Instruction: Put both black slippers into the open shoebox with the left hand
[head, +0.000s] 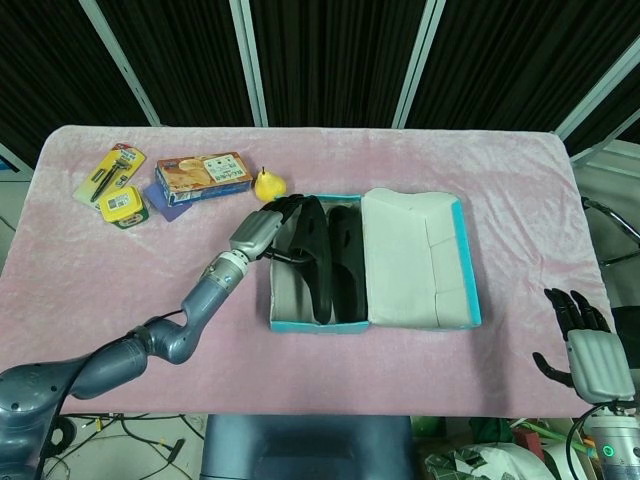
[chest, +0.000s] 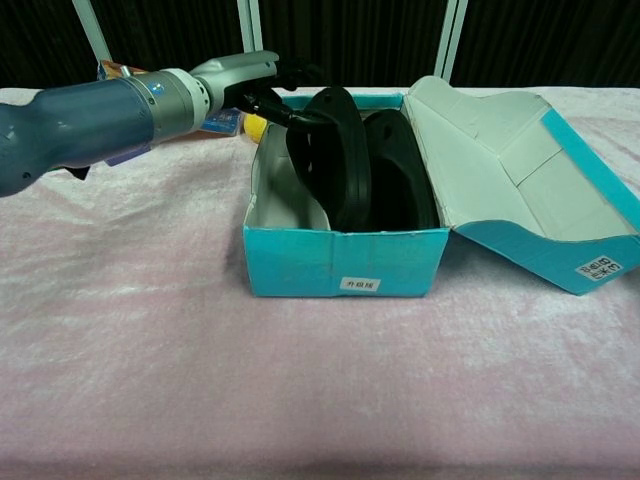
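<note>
The teal shoebox (head: 300, 325) (chest: 340, 262) stands open mid-table with its lid (head: 410, 258) (chest: 500, 170) folded out to the right. Both black slippers are inside. One slipper (head: 347, 262) (chest: 395, 170) lies against the lid side. The other slipper (head: 312, 262) (chest: 330, 160) stands on its edge, leaning left. My left hand (head: 262, 228) (chest: 250, 85) is at the box's far left corner and holds its dark fingers open at that slipper's far end. My right hand (head: 585, 345) hangs off the table's right front, fingers spread, holding nothing.
A yellow pear-shaped toy (head: 268, 185) (chest: 255, 127) sits just behind the box's left corner. Further left lie a snack carton (head: 203, 175), a purple pad (head: 165, 200), a yellow-lidded tub (head: 127, 205) and a yellow blister pack (head: 110, 172). Pink cloth covers the table.
</note>
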